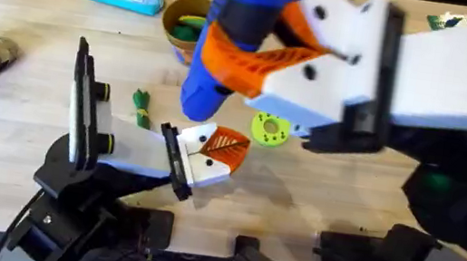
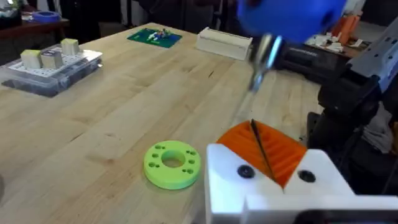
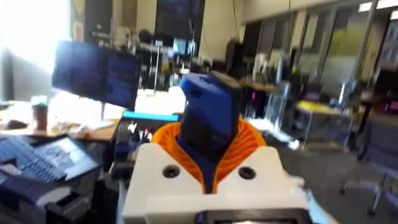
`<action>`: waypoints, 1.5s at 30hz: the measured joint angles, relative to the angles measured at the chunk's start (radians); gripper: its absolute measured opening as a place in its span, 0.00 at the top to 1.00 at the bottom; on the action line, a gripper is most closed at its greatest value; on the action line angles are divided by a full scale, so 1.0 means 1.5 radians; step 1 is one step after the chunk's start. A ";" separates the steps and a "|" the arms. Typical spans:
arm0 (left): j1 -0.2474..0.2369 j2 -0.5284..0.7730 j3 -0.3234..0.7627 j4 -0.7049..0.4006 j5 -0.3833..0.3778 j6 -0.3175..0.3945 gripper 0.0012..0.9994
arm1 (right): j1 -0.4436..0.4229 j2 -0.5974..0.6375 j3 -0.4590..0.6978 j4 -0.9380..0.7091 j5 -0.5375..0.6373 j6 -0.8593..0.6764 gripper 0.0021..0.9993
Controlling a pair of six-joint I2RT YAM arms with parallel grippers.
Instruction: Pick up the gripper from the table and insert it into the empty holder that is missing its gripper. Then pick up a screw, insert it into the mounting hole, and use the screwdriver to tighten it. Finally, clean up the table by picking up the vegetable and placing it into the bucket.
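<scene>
Overhead, the right pincer [image 1: 258, 56] clasped the blue screwdriver [image 1: 228, 38] high above the tabletop [image 1: 13, 136]. The left pincer [image 1: 212, 155] was shut and empty, beside the green disc [image 1: 269, 128]. The vegetable [image 1: 141, 106] lay near the bucket [image 1: 176, 15].

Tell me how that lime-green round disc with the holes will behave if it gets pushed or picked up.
The green disc lies flat on the table, so a push would probably slide it rather than roll it. It looks like rigid molded plastic, likely stiff and light. Its low, smooth rim may slip from jaws; the centre hole could offer a surer hold. Stood on edge, it would probably roll.
</scene>
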 joint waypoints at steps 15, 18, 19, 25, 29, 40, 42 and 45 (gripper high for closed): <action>0.000 0.000 0.000 0.000 0.000 0.000 0.99 | 0.000 -0.040 0.000 -0.185 0.206 -0.203 0.95; 0.000 0.000 0.000 0.000 0.000 0.000 0.99 | -0.001 -0.032 0.000 -0.261 0.343 -0.285 0.95; 0.000 0.000 0.000 0.000 0.000 0.000 0.99 | -0.004 -0.026 0.000 -0.288 0.385 -0.307 0.95; 0.000 0.000 0.000 0.000 -0.001 0.000 0.99 | -0.027 0.014 -0.001 -0.482 0.535 -0.378 0.95; 0.000 0.000 0.000 0.000 -0.002 0.000 0.99 | -0.027 0.024 -0.003 -0.561 0.558 -0.392 0.95; 0.000 0.000 0.000 0.000 -0.003 0.000 0.99 | -0.034 0.040 -0.003 -0.649 0.569 -0.401 0.95; 0.000 0.000 0.000 0.000 -0.003 0.000 0.99 | -0.048 0.040 -0.003 -0.647 0.568 -0.393 0.95; 0.000 0.000 0.000 0.000 -0.003 0.000 0.99 | -0.106 0.040 -0.003 -0.648 0.556 -0.359 0.95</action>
